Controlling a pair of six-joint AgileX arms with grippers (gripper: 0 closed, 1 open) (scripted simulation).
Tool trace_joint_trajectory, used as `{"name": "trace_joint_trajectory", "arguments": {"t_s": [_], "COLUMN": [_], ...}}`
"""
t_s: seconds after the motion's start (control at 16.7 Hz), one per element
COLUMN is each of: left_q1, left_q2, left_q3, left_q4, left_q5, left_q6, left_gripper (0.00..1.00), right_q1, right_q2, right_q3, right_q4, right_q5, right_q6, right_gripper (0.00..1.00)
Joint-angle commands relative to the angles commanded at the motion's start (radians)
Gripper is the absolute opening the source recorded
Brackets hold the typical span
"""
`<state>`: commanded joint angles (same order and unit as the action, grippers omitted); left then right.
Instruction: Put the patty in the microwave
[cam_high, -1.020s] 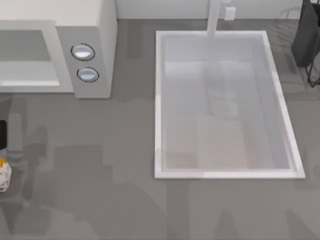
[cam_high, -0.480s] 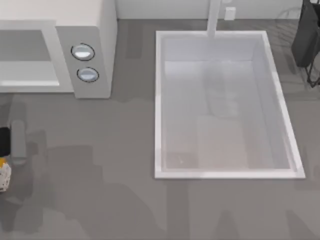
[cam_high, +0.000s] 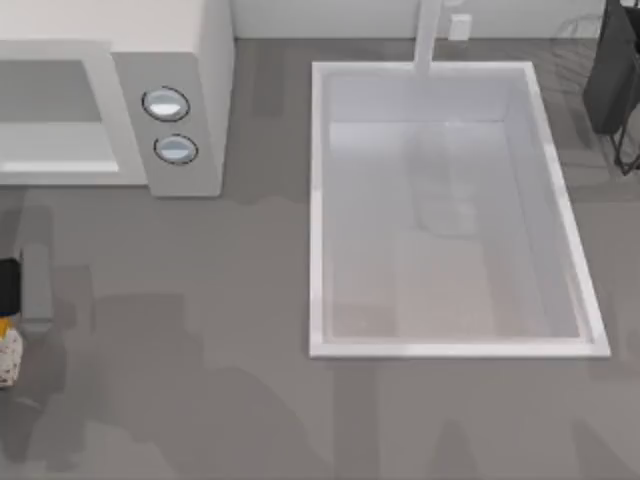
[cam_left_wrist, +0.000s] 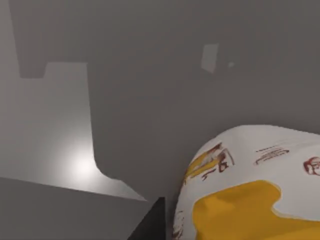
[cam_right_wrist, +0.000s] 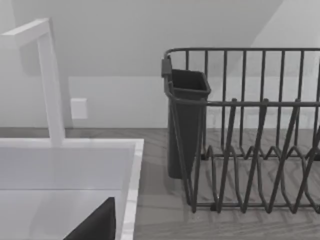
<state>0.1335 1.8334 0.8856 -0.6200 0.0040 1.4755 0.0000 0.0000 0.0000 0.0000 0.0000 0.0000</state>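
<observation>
The patty (cam_high: 8, 357), a cream-white piece with orange and brown marks, sits at the table's far left edge, well in front of the microwave (cam_high: 170, 60). My left gripper (cam_high: 20, 300) is over it, one grey finger (cam_high: 36, 285) showing beside a black body, and it appears shut on the patty. In the left wrist view the patty (cam_left_wrist: 250, 185) looms very close above the grey counter. The microwave's grey cavity (cam_high: 50, 90) faces the front, with two round knobs (cam_high: 166, 104) on its right panel. A dark piece of my right gripper (cam_right_wrist: 95, 225) shows in the right wrist view.
A white sink basin (cam_high: 318, 200) with a tap (cam_high: 428, 35) takes up the table's centre right. A dark wire dish rack (cam_right_wrist: 250, 135) with a cutlery cup (cam_right_wrist: 185, 120) stands at the back right. Bare grey counter (cam_high: 200, 330) lies between the patty and the sink.
My left gripper and the patty have shifted together a little toward the front edge of the table. Nothing else has moved.
</observation>
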Motion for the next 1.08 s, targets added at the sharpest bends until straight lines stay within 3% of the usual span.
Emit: {"name": "trace_joint_trajectory", "arguments": {"t_s": [0.3,0.78,0.84,1.08], "left_q1": [0.000,0.000,-0.003,0.001], "left_q2": [0.000,0.000,-0.065,-0.088], "left_q3": [0.000,0.000,0.027,0.080], "left_q4": [0.000,0.000,-0.091,-0.166], "left_q5": [0.000,0.000,0.001,0.000], "left_q6": [0.000,0.000,-0.024,-0.023], "left_gripper": [0.02,0.00,0.00,0.00], "right_q1": [0.000,0.000,0.000,0.000], "right_q2": [0.000,0.000,0.000,0.000], "right_q3": [0.000,0.000,0.000,0.000], "right_q4": [0.000,0.000,0.000,0.000], "right_q5": [0.000,0.000,0.000,0.000], "right_q6": [0.000,0.000,0.000,0.000], "right_gripper": [1.00,1.00,1.00,1.00]}}
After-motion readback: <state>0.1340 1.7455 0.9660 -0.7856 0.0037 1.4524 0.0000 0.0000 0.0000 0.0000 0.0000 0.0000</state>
